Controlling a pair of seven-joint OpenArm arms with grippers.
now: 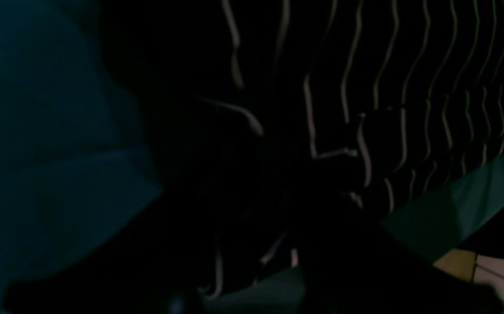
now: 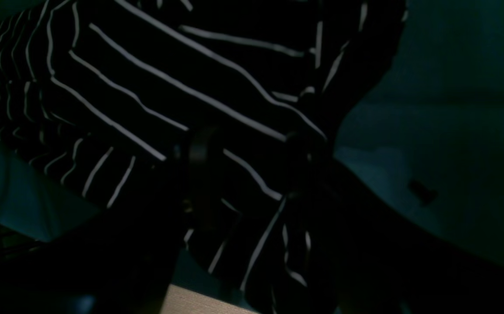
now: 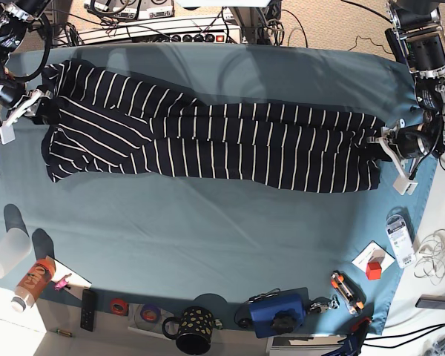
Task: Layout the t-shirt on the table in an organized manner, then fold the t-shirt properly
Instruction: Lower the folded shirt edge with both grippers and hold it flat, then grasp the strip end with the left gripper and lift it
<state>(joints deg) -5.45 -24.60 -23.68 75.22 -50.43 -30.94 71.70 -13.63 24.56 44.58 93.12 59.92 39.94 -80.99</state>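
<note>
The striped dark t-shirt [image 3: 208, 141] lies stretched in a long band across the far half of the teal table [image 3: 208, 237]. My right gripper [image 3: 41, 107] is at the shirt's left end. In the right wrist view the gripper's [image 2: 252, 174] dark fingers are part open over the t-shirt. My left gripper [image 3: 386, 141] meets the shirt's right end. In the dim left wrist view the t-shirt [image 1: 409, 87] gathers to a point at the gripper [image 1: 278, 261], which looks shut on it. Table cloth [image 1: 38, 152] [image 2: 452, 109] shows beside the fabric.
Along the near edge stand a clear cup [image 3: 7, 252], an orange bottle [image 3: 31, 282], a remote [image 3: 89, 309], a spotted mug [image 3: 195, 326] and a blue device [image 3: 278, 315]. A red cube [image 3: 374, 271] and a white handset [image 3: 399, 233] lie near right. Cables and a power strip [image 3: 170, 33] run behind.
</note>
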